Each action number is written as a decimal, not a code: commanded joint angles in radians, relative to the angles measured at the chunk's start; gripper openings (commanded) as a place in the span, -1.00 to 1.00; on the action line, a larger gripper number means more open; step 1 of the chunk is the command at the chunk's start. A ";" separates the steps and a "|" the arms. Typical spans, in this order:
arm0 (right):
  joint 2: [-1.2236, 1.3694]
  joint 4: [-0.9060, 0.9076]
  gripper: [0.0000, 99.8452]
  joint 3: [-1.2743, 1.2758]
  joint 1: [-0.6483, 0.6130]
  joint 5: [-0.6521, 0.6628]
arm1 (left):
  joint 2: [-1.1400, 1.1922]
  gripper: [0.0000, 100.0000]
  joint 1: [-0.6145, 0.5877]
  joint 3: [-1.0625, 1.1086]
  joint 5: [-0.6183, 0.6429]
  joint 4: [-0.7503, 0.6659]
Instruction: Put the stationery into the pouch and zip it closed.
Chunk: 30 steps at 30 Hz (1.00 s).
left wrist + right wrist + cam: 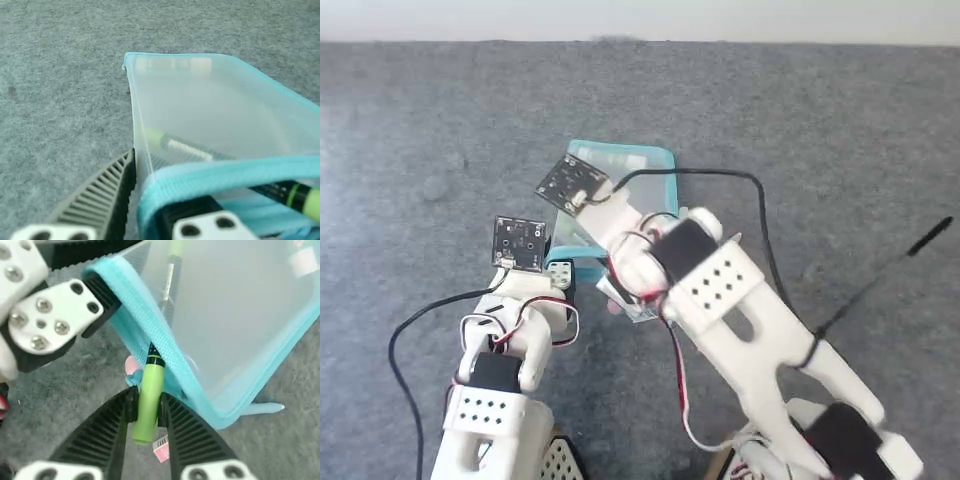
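I note R pincer (147,405) clenched on green pen (150,375), its long axis running straight into pouch (235,315) mouth w/ tip inside, L pincer (150,192) clamping zipper edge (225,175), pouch lying on counter (420,120).

Patch (201,64): white, on the pouch (215,110) wall far from its zip; print too blurred to read.
Strip (187,149): pale, on the pen (148,392) inside the pouch; no legible letters.
Tag (161,447): barcode-like, just outside the pouch mouth; bars show, digits unreadable.
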 commanded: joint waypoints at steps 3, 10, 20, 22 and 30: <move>-0.139 -0.147 -0.98 0.117 -0.019 -0.009 | -0.012 -0.98 0.009 -0.035 0.006 -0.014; -0.139 -0.159 -0.98 0.117 -0.028 -0.011 | -0.012 -0.98 0.011 -0.035 0.006 -0.014; -0.139 -0.199 -0.98 0.118 -0.042 -0.009 | -0.017 -0.98 0.011 -0.035 0.006 -0.014; -0.140 -0.211 -0.97 0.118 -0.042 -0.011 | -0.017 -0.98 0.011 -0.035 0.006 -0.014; -0.156 -0.220 -0.53 0.118 -0.042 -0.011 | -0.015 -0.98 0.011 -0.035 0.006 -0.014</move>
